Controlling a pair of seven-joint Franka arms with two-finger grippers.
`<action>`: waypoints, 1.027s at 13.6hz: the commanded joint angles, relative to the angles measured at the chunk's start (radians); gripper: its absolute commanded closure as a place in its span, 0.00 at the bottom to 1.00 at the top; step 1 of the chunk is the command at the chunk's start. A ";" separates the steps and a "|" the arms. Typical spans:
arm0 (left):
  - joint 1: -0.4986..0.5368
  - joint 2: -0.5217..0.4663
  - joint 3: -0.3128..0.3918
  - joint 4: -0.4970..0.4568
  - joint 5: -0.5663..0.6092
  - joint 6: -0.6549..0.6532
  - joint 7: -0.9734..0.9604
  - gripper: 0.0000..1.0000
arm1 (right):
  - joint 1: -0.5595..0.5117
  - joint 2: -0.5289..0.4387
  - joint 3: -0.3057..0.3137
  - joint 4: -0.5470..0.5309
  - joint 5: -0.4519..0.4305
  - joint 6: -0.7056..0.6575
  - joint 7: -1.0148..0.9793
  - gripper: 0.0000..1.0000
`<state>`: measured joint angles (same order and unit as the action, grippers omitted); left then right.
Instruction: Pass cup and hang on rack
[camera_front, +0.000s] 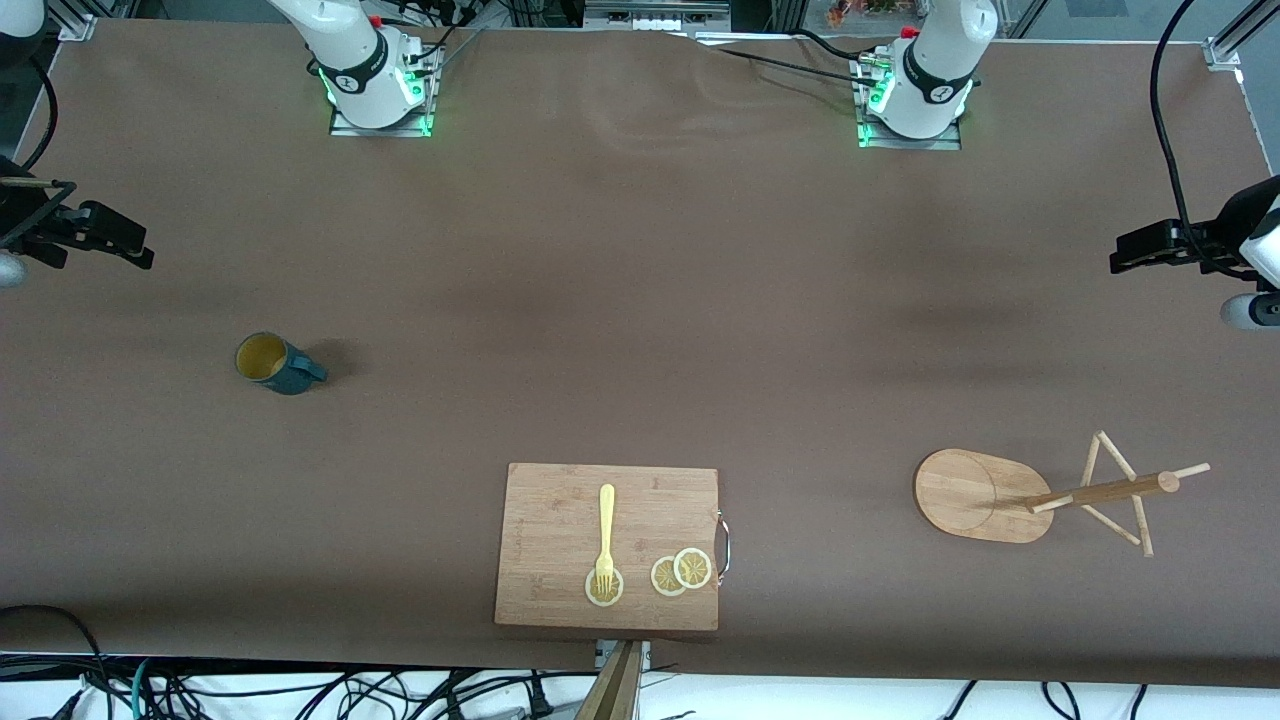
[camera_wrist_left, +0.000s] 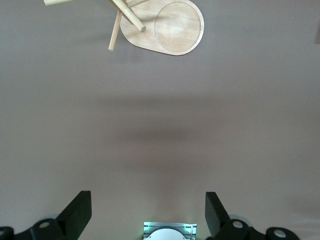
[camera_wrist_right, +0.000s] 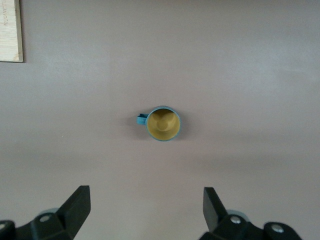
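Observation:
The cup (camera_front: 272, 362), dark teal with an ochre inside, stands upright on the brown table toward the right arm's end, handle pointing toward the table's middle. In the right wrist view the cup (camera_wrist_right: 162, 123) lies below, apart from the open, empty right gripper (camera_wrist_right: 146, 202). From the front, the right gripper (camera_front: 135, 245) hovers high over that end of the table. The bamboo rack (camera_front: 985, 495) stands toward the left arm's end, with its post and pegs rising from an oval base. The left gripper (camera_front: 1125, 255) hovers over that end, open and empty (camera_wrist_left: 148, 205), with the rack (camera_wrist_left: 175, 30) in view.
A bamboo cutting board (camera_front: 560, 510) lies near the table's front edge in the middle, carrying a yellow fork (camera_front: 605, 530) and lemon slices (camera_front: 682, 572). Its corner (camera_wrist_right: 10, 30) shows in the right wrist view. Both arm bases stand along the table's back edge.

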<state>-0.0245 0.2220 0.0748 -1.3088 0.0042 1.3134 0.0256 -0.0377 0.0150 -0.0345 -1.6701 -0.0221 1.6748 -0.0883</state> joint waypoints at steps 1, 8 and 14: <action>0.011 0.013 -0.007 0.029 -0.015 -0.008 -0.006 0.00 | 0.004 0.003 0.008 -0.033 -0.004 0.072 -0.007 0.00; 0.011 0.013 -0.007 0.029 -0.015 -0.008 -0.006 0.00 | -0.001 0.008 -0.001 -0.028 0.011 0.062 -0.059 0.00; 0.011 0.013 -0.007 0.029 -0.015 -0.010 -0.006 0.00 | -0.001 0.019 -0.001 -0.030 0.013 0.060 -0.045 0.00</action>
<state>-0.0244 0.2220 0.0748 -1.3088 0.0042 1.3134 0.0256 -0.0357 0.0364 -0.0333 -1.6903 -0.0196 1.7332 -0.1278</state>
